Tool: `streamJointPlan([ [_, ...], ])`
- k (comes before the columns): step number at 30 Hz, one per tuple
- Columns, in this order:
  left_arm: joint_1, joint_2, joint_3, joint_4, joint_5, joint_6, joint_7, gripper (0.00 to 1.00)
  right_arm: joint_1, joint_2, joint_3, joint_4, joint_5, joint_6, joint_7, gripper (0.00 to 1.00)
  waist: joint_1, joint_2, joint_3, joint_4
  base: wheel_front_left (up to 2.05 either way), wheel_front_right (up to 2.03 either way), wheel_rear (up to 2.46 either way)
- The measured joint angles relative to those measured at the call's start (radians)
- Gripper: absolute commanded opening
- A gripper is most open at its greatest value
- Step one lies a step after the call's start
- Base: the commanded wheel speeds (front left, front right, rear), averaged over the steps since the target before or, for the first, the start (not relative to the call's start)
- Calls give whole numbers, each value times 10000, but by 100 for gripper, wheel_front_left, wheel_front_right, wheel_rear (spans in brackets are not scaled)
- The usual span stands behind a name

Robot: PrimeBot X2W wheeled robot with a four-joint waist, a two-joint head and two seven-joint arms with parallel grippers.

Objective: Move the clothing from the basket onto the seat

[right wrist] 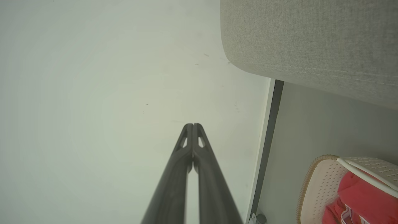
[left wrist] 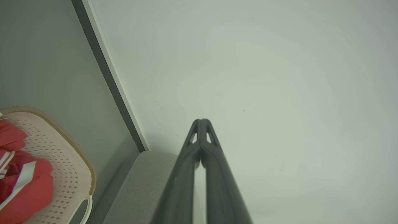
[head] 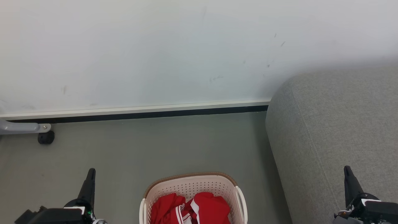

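Observation:
The red clothing (head: 192, 209) with white edging lies bunched inside the cream basket (head: 189, 183), which stands on the floor at the bottom centre of the head view. The grey seat (head: 335, 130) rises just right of the basket. My left gripper (head: 91, 171) is shut and empty, out to the basket's left. My right gripper (head: 346, 168) is shut and empty over the seat's front. In the left wrist view my left gripper (left wrist: 201, 120) points at the wall, with the clothing (left wrist: 28, 189) and basket (left wrist: 65, 168) at lower left. In the right wrist view my right gripper (right wrist: 192, 125) is shut; the basket (right wrist: 320, 183), clothing (right wrist: 360, 196) and seat (right wrist: 311, 40) show at right.
A pale wall (head: 155, 49) with a white and dark skirting strip (head: 136, 112) runs behind the basket. A grey metal leg with a black caster (head: 46, 137) stands at the far left by the wall. Grey floor (head: 155, 146) lies between basket and wall.

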Motion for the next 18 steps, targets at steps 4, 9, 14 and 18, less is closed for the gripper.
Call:
streamJointPlan([
  [4,0,0,0,0,0,0,0,0,0,0,0,0,0,0,0,0,0,0,0,0,0,0,0],
  [9,0,0,0,0,0,0,0,0,0,0,0,0,0,0,0,0,0,0,0,0,0,0,0],
  [14,0,0,0,0,0,0,0,0,0,0,0,0,0,0,0,0,0,1,0,0,0,0,0],
  [18,0,0,0,0,0,0,0,0,0,0,0,0,0,0,0,0,0,0,0,0,0,0,0],
])
